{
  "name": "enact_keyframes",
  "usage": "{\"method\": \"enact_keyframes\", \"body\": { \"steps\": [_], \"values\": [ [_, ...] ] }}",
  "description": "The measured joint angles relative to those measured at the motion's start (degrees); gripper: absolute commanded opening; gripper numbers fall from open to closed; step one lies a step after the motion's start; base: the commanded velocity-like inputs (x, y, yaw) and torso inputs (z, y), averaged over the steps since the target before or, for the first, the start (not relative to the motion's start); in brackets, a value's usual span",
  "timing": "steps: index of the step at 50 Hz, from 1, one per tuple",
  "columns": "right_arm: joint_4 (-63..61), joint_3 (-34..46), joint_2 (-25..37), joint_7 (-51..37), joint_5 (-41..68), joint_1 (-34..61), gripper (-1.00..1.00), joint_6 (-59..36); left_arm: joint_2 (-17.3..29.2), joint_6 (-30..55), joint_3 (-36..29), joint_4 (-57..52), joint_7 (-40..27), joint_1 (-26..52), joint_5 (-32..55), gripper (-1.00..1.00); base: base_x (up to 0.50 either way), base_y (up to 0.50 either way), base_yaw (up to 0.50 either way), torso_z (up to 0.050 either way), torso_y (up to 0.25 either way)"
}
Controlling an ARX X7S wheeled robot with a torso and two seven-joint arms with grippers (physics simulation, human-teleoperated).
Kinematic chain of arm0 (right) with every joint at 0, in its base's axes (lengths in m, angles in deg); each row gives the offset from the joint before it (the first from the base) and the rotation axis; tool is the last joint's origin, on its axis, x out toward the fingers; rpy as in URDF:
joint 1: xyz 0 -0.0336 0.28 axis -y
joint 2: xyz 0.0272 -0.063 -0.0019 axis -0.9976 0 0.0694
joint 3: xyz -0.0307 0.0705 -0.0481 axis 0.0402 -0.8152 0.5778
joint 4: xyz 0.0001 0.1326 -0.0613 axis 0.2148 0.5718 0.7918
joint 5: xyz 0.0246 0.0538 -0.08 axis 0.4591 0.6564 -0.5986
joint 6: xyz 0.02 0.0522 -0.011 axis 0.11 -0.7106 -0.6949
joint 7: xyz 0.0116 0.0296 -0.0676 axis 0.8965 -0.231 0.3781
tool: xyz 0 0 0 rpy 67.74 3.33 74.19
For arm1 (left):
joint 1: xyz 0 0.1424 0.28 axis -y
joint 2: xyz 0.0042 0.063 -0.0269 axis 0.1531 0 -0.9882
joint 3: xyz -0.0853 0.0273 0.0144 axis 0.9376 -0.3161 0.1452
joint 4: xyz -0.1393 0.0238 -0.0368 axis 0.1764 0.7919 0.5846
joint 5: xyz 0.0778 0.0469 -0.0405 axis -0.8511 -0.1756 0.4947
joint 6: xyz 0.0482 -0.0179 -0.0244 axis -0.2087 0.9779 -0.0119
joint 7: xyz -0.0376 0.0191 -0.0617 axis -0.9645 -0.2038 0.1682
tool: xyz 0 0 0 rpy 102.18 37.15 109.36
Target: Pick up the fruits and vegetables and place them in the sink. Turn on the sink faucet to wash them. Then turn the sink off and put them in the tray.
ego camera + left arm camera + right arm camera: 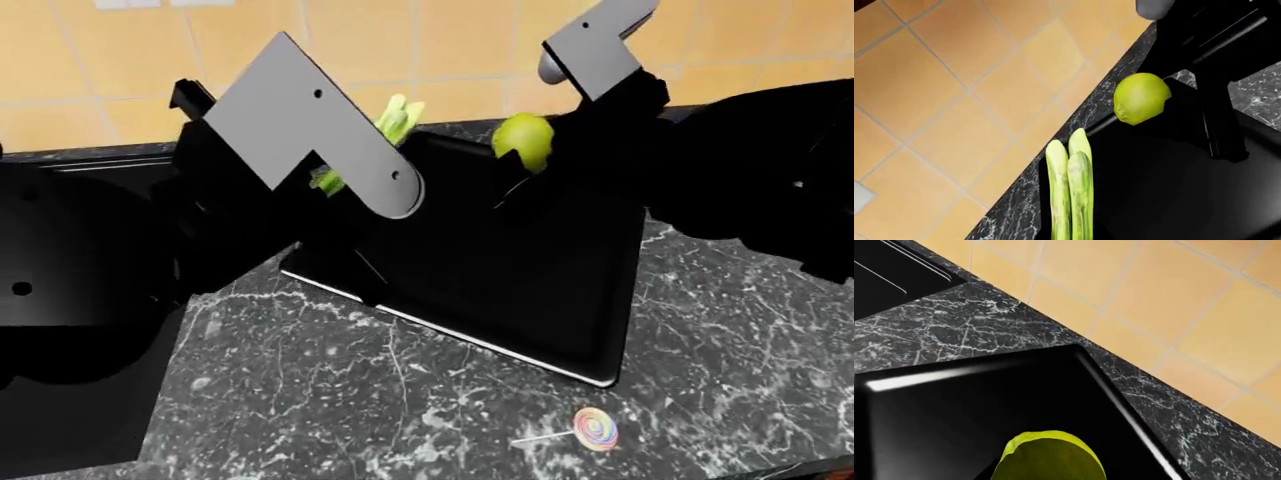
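Stalks [1071, 192] lay bundled above the tray's [534, 300] far left corner, long axis running toward the tiled wall [441, 50], tips wallward. Lemon-like fruit [523, 140] sat over the tray's far edge. Neither gripper showed whether it was spread or pinching.

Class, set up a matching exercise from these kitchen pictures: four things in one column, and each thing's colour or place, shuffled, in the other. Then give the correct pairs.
Things
1. lemon
2. stalks
3. lollipop
4. tray

Descriptions
A. rainbow swirl, on the marble counter near its front edge
B. flat, black, with a thin silvery rim
C. round, yellow-green
D. long, thin, light green, bundled

Pairs: 1-C, 2-D, 3-A, 4-B
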Motion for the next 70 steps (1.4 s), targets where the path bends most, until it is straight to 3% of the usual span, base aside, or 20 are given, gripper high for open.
{"method": "enact_keyframes", "body": {
  "steps": [25,57,58,70],
  "values": [
    [12.5,9.6,-6.7,9.0,-6.7,3.5,-1.00,-4.0,-1.6,0.6,-1.3,2.1,0.0,2.0,-0.3,-1.00,0.00,0.00,0.00,0.000,0.000],
    [15.9,14.3,-8.8,13.4,-9.1,4.5,-1.00,-5.6,-1.6,-0.2,-2.6,2.1,1.0,1.6,-1.6,-1.00,0.00,0.00,0.00,0.000,0.000],
    [16.0,14.4,-8.8,13.5,-9.1,4.5,1.00,-5.6,-1.5,-0.2,-2.7,2.1,1.0,1.5,-1.7,-1.00,0.00,0.00,0.00,0.000,0.000],
    [16.2,15.2,-9.0,14.6,-9.8,4.3,1.00,-5.4,-1.3,-0.7,-3.1,2.0,1.5,1.2,-2.3,-1.00,0.00,0.00,0.00,0.000,0.000]
  ]
}}
